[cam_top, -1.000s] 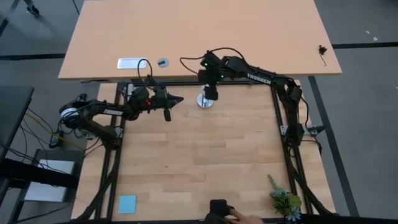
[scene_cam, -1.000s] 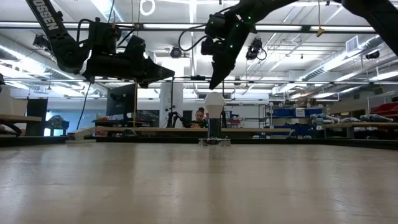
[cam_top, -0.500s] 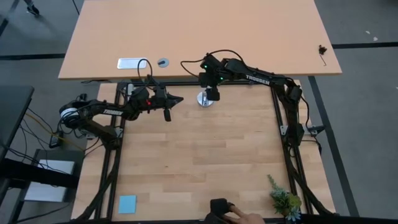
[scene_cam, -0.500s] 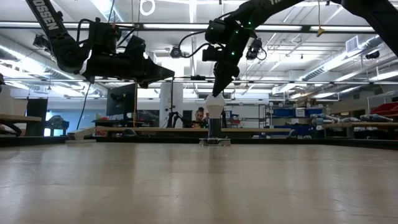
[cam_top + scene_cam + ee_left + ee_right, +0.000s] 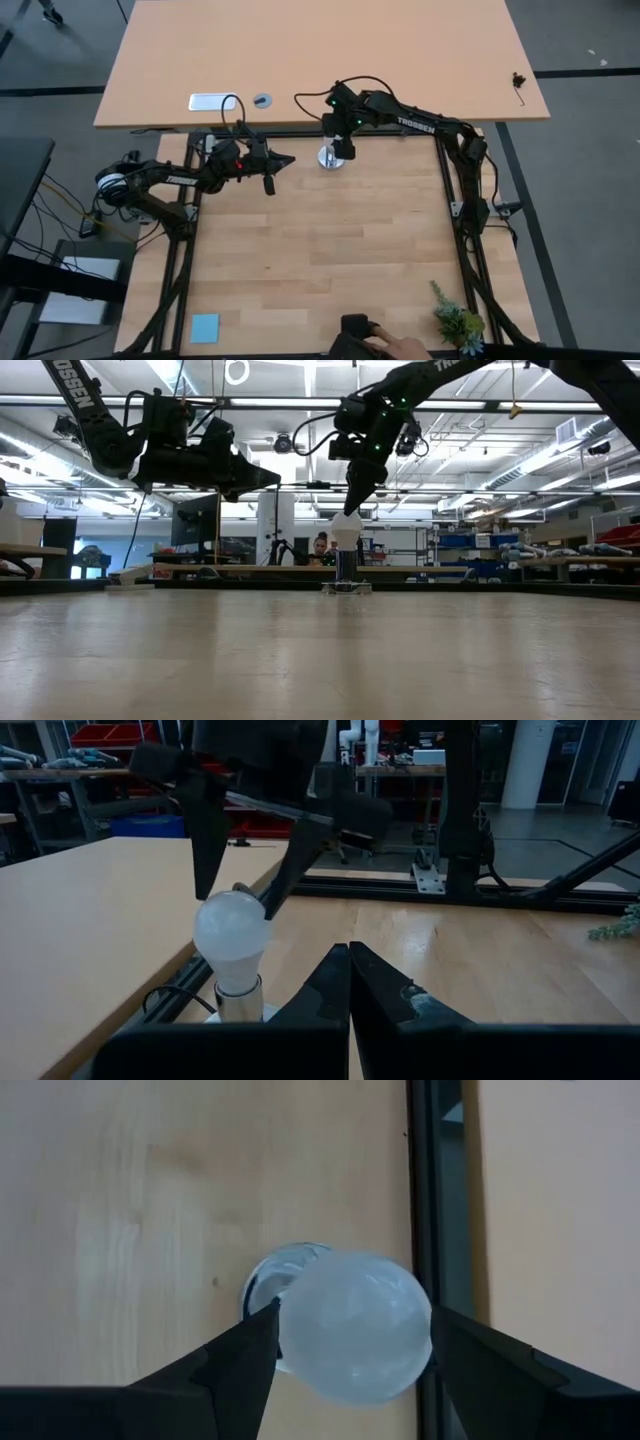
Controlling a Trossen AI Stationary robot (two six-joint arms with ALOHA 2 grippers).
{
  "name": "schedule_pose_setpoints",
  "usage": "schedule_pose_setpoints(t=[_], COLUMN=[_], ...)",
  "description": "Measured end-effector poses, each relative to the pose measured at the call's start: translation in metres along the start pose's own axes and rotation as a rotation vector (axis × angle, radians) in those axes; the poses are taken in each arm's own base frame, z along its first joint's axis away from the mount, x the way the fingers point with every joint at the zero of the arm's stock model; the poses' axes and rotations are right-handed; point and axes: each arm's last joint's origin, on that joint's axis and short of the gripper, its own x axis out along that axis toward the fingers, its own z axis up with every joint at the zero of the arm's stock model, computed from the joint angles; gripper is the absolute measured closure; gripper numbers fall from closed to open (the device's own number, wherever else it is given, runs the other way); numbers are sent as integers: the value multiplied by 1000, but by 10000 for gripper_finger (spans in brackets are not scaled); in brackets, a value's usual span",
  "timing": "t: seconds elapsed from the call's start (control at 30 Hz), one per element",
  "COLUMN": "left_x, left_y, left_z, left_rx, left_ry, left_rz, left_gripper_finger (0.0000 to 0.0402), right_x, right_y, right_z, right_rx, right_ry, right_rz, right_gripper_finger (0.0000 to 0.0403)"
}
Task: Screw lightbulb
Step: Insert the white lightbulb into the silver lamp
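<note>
Lowered since a second ago, the right gripper point(image 5: 238, 870) now brackets the small white pear-shaped lightbulb point(image 5: 231, 933), where before it hung above the bulb's crown. Its two dark fingers point(image 5: 245, 1355) are spread on either side of the glass, at the surface or just beside it; a firm hold cannot be confirmed. The bulb stands upright with its greyish metal screw base seated in a round silver socket disc point(image 5: 329, 160), close to the far edge of the light wooden tabletop point(image 5: 330, 250), about midway along it. The left gripper point(image 5: 278, 161) hovers near the far edge, left of the socket and apart from it, fingers clenched shut on nothing. The step in hand looks like taking hold for a turn; the next move likely calls for closing on the glass and rotating the wrist. Open room lies toward the near edge; the black frame rail point(image 5: 440, 1200) runs just beside the socket.
</note>
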Motion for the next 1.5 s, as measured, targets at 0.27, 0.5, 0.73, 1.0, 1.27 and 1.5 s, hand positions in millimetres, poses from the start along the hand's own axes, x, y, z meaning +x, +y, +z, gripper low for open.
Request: schedule_pose_setpoints(t=[0.27,0.5,0.73,1.0,1.27,1.5], left_x=[0,0,0,0,0,0], left_y=[0,0,0,0,0,0], left_z=[0,0,0,0,0,0], left_rx=[0,0,1,1,0,0], left_ry=[0,0,0,0,0,2], left_rz=[0,0,0,0,0,0], left_gripper_finger=[396,396,396,396,396,396], right_x=[10,11,12,-3,-13,-7], right_y=[2,0,4,9,8,-3], right_z=[-6,-7,-5,17,21,5], right_rx=[52,461,751,506,168,44], right_ry=[-24,4,4,-37,-57,-31], right_rz=[11,-64,-79,-146,-69,3], right_gripper_finger=[137,161,157,129,121,126])
